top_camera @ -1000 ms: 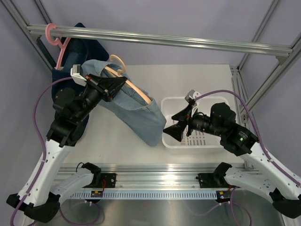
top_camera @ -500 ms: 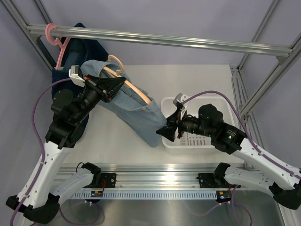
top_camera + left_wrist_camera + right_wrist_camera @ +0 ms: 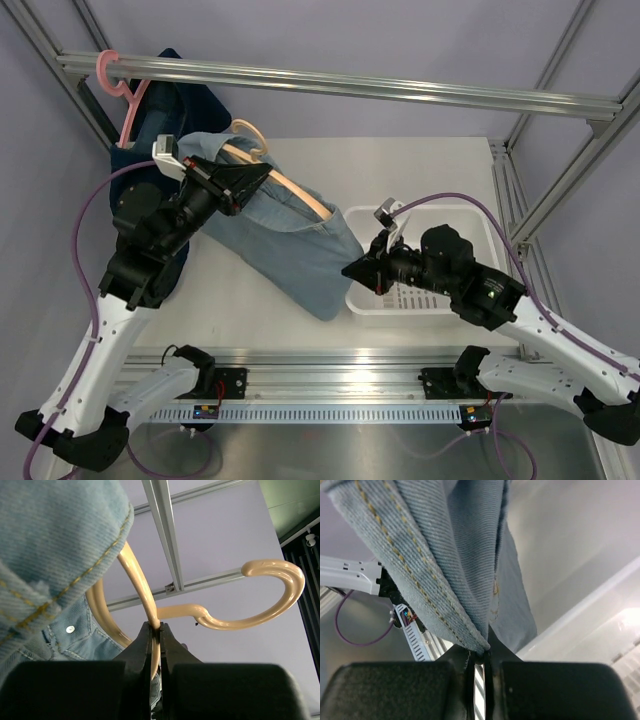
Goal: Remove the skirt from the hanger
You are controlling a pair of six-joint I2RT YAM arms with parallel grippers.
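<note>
Top external view, change against half a second ago: right gripper (image 3: 352,268) has shifted slightly down and left. It has gone from just beside the cloth to clamped on the right edge of the light blue denim skirt (image 3: 290,250), which now spreads further toward the white plastic bin (image 3: 440,209).

Right wrist view: right gripper (image 3: 479,660) has its fingers closed on a stitched fold of the skirt (image 3: 460,555).

Left gripper (image 3: 262,172), position unchanged: pinched tight on the tan wooden hanger (image 3: 300,195). The left wrist view shows the left gripper (image 3: 155,630) nipping the neck just below the hook of the hanger (image 3: 270,580), with the denim waistband (image 3: 50,540) draped over one arm.

Skirt location: still on the hanger, held off the aluminium rail (image 3: 350,85), hanging slantwise over the table (image 3: 420,170).

Edges: skirt's right edge meets the bin's left wall; its lower hem sits near the table's front edge.

Open room: bare tabletop behind the bin and skirt.

Left rear: pink plastic hanger (image 3: 125,100) carrying a dark navy garment (image 3: 170,100), hooked on the rail.
</note>
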